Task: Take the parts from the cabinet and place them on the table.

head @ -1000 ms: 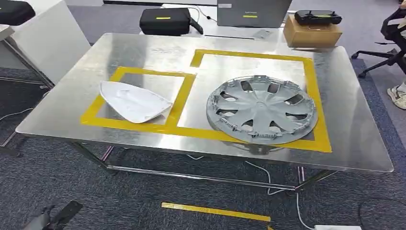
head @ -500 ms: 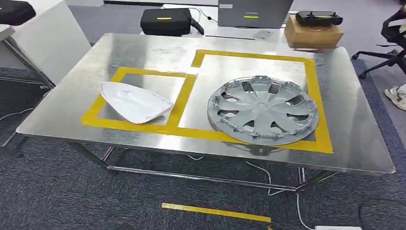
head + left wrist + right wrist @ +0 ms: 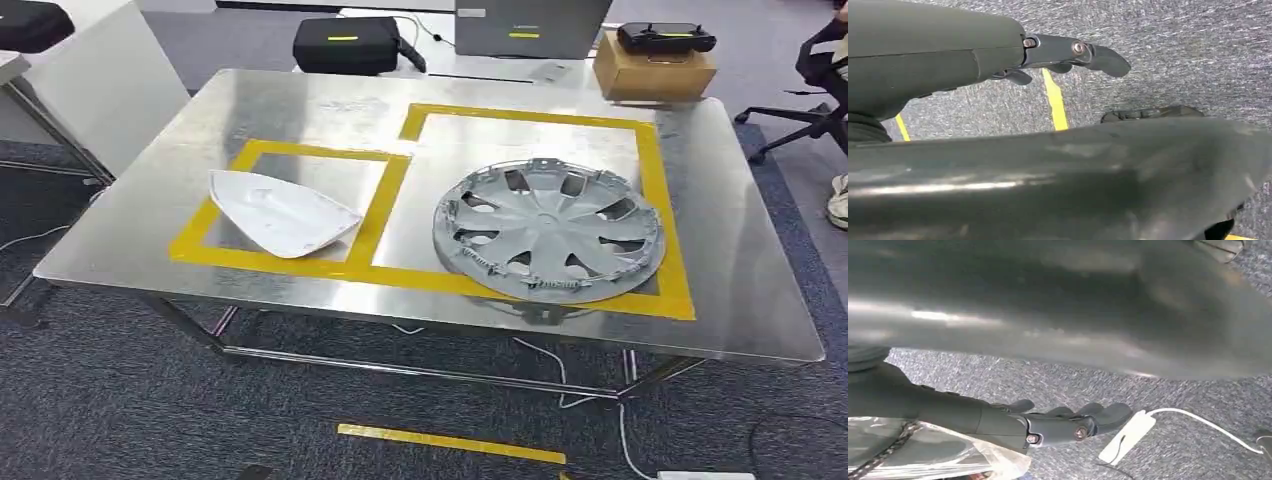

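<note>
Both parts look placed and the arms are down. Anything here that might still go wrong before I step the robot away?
Two possible risks. The hubcap lies on the near yellow tape line of its box, close to the table's front edge, so a bump might shift it off. A white cable trails across the carpet under the table, with an adapter by the right hand; the feet may snag it.

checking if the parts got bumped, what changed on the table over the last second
Nothing on the table moved: the white cover lies in the small yellow frame and the hubcap in the large one, as before. At the head view's lower left edge, a dark object seen a second ago is gone. At the right edge, the person's shoe drew back.
</note>
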You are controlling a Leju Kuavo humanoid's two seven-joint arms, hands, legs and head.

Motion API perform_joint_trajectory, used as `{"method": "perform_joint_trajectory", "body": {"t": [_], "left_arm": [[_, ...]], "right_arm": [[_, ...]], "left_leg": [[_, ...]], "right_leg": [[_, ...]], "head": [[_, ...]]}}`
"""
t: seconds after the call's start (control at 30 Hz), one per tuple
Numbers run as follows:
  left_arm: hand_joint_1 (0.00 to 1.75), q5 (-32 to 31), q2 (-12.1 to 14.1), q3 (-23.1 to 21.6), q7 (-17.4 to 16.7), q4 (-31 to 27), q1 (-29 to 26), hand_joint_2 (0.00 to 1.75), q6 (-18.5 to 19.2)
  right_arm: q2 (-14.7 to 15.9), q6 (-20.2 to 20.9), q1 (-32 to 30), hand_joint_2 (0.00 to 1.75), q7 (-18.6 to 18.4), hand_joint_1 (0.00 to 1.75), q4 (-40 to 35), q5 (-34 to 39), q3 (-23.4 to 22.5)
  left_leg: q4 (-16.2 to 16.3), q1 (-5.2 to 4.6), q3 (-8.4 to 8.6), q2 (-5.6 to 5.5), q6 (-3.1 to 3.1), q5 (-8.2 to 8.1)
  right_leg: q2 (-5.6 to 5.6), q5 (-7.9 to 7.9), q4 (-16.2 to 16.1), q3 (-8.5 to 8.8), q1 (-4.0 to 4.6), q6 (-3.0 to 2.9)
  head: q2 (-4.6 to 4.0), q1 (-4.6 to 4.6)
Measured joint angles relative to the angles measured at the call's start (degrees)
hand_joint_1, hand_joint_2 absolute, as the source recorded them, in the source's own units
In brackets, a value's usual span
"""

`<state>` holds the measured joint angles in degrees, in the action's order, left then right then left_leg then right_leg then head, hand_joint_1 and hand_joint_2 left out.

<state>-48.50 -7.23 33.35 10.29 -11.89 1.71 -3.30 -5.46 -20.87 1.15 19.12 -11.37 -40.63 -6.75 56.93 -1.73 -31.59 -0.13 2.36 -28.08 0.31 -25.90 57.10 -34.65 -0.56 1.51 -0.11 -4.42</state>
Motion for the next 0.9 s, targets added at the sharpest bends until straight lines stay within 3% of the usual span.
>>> {"method": "perform_joint_trajectory", "body": {"t": [0.6, 0.63, 0.67, 0.7, 0.73, 0.83, 0.87, 0.9], "left_arm": [[0.0, 0.2, -0.3, 1.3, -0.5, 0.0, 0.0, 0.0, 1.2], [0.0, 0.2, -0.2, 1.3, -0.7, 0.0, 0.0, 0.0, 1.4], [0.0, 0.2, -0.2, 1.3, -0.8, 0.0, 0.0, 0.0, 1.6], [0.0, 0.3, -0.2, 1.3, -0.9, 0.0, 0.0, 0.0, 1.8], [0.0, 0.3, -0.3, 1.4, -1.1, 0.0, 0.1, 0.0, 1.9], [0.0, 0.3, -0.3, 1.4, -1.4, 0.0, 0.1, 0.0, 2.1], [0.0, 0.3, -0.3, 1.4, -1.5, 0.0, 0.1, 0.0, 2.1], [0.0, 0.3, -0.3, 1.5, -1.5, 0.0, 0.1, 0.0, 2.1]], "right_arm": [[0.0, 0.0, -0.1, 0.0, 0.1, 0.0, 0.2, -0.2, 0.0], [0.0, 0.0, -0.1, 0.0, 0.1, 0.0, 0.2, -0.2, 0.0], [0.0, 0.0, -0.1, 0.0, 0.1, 0.0, 0.2, -0.2, 0.0], [0.0, 0.0, -0.1, 0.0, 0.1, 0.0, 0.2, -0.2, 0.0], [0.1, 0.0, -0.1, 0.0, 0.1, 0.0, 0.2, -0.2, 0.0], [0.2, 0.2, -0.1, 0.0, 0.0, 0.0, 0.2, -0.2, -0.1], [0.2, 0.2, -0.2, 0.0, 0.1, 0.0, 0.2, -0.2, -0.2], [0.2, 0.2, -0.3, 0.0, 0.1, 0.0, 0.2, -0.2, -0.2]], "left_leg": [[0.0, 0.0, 0.01, 0.0, 0.01, -0.01], [0.3, -0.33, 0.07, 0.0, 0.72, -0.15], [-0.9, -0.2, 0.54, -0.03, 1.34, 0.42], [-2.7, 0.5, 1.65, 0.05, 1.43, 1.59], [-3.1, 0.44, 1.99, 0.1, 1.72, 1.93], [-3.2, 0.53, 1.8, 0.11, 1.76, 2.14], [-3.1, 0.54, 1.66, 0.12, 1.75, 2.15], [-2.9, 0.61, 1.56, 0.11, 1.62, 2.1]], "right_leg": [[0.0, -0.01, 0.0, 0.02, 0.0, 0.02], [-0.14, 0.42, -0.6, 0.25, -0.31, 0.75], [-0.13, 0.69, -1.2, 0.74, -0.15, 1.12], [-0.13, 0.22, -0.9, 0.43, -0.13, 1.1], [-0.12, -1.28, 0.3, 0.19, 0.06, 1.14], [-0.09, -8.51, 13.3, -4.86, -0.25, 1.36], [-0.13, -9.44, 16.4, -5.99, -0.29, 1.58], [-0.17, -8.76, 16.0, -5.6, -0.49, 1.74]], "head": [[0.0, 0.0], [0.0, -0.07], [0.0, -0.09], [0.0, 0.0], [0.0, 0.11], [0.0, 0.17], [0.0, 0.2], [0.0, 0.22]]}}
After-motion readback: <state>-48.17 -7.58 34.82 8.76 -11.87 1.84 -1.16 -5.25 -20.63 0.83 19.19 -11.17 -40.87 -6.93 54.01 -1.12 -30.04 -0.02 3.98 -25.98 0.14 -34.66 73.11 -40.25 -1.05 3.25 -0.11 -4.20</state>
